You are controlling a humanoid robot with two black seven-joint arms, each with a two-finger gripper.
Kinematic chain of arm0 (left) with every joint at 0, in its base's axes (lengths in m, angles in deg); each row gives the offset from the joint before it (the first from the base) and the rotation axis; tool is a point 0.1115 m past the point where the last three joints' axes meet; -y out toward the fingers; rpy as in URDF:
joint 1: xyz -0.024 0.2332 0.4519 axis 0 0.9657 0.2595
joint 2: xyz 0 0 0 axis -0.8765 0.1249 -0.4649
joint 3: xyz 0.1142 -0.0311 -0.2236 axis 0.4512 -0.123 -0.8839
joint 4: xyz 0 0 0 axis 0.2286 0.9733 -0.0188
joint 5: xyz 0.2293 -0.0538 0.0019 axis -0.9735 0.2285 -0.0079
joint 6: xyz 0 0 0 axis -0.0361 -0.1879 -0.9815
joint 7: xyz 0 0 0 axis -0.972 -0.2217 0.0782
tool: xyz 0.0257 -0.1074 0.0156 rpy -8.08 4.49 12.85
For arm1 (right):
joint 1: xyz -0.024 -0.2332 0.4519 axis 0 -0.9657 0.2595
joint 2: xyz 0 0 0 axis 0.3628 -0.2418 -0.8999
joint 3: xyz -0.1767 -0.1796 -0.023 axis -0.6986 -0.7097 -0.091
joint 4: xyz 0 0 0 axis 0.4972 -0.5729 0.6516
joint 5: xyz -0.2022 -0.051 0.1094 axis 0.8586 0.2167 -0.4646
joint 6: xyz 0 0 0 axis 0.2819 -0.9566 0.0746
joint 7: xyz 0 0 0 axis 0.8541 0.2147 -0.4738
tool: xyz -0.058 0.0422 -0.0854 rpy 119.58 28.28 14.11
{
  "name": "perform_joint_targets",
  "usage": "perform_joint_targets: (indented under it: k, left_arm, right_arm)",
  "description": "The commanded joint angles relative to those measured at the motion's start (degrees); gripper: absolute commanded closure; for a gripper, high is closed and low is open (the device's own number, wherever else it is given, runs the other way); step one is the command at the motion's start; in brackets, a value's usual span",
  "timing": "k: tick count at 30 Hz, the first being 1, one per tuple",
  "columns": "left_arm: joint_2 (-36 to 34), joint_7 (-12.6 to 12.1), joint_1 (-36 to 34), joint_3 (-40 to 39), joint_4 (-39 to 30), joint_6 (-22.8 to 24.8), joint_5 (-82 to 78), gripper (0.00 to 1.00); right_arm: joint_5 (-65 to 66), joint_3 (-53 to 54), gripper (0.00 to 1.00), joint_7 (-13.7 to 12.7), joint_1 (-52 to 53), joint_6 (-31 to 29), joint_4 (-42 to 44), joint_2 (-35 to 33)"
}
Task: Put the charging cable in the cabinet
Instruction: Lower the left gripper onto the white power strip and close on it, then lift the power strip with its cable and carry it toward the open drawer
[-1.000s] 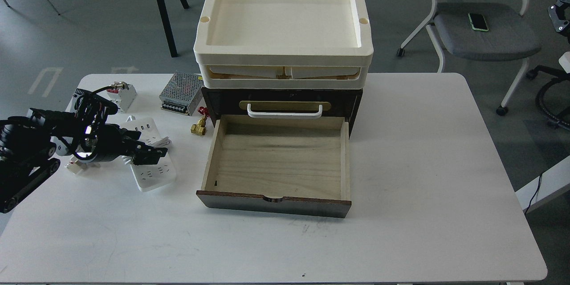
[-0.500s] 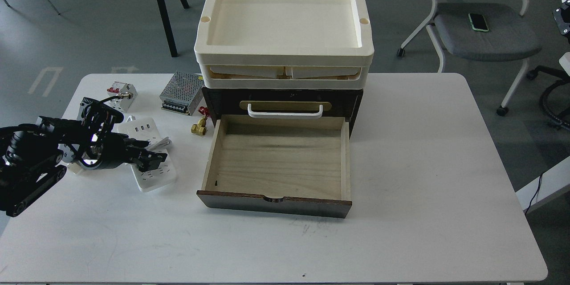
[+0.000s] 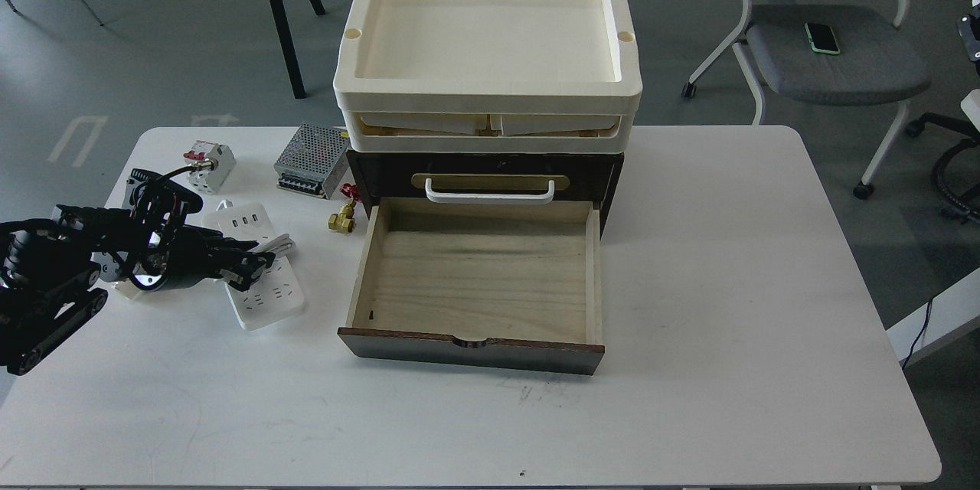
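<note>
Head view: white table (image 3: 727,306).
Left gripper (image 3: 256,266): over charging cable (image 3: 264,291); grasp cannot be told.
Cabinet (image 3: 475,276): at cable's 3 o'clock, drawer pulled out.

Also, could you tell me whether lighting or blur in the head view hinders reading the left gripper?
Head view: lighting is even and soft, with only faint shadows on the table; the focus is sharp throughout. The left gripper is dark and small against the charging cable, so its fingers blur together.
</note>
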Motion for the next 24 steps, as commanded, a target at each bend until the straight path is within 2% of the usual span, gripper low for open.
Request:
perform_joint_targets:
  k: [1, 7, 10, 14, 21, 24]
  left_arm:
    - [-0.08, 0.00, 0.47, -0.01, -0.03, -0.28, 0.26, 1.00]
    - [-0.87, 0.00, -0.58, -0.27, -2.49, 0.15, 4.99, 1.00]
    - [-4.72, 0.00, -2.59, -0.45, -6.52, 4.36, 12.80, 1.00]
    - [-12.54, 0.00, -3.57, -1.24, -16.00, 10.61, 21.95, 1.00]
    - [-26.08, 0.00, -2.96, -1.06, -34.11, 11.72, 38.02, 1.00]
    - [-28.56, 0.00, -2.69, -0.71, -42.46, 11.72, 48.57, 1.00]
  right_arm:
    - [-0.14, 0.01, 0.00, 0.00, -0.14, 0.00, 0.35, -0.52]
    - [-0.23, 0.01, 0.00, 0.00, -0.23, 0.00, 1.85, -0.96]
    - [-0.31, 0.01, 0.00, 0.00, -0.40, 0.00, 1.94, -1.05]
    - [-0.32, 0.01, 0.00, 0.00, -0.49, 0.00, 1.94, -1.05]
    - [-0.40, 0.10, 0.00, 0.00, -0.66, 0.00, 2.03, -1.05]
    - [-0.40, 0.10, 0.00, 0.09, -0.93, 0.00, 2.03, -1.05]
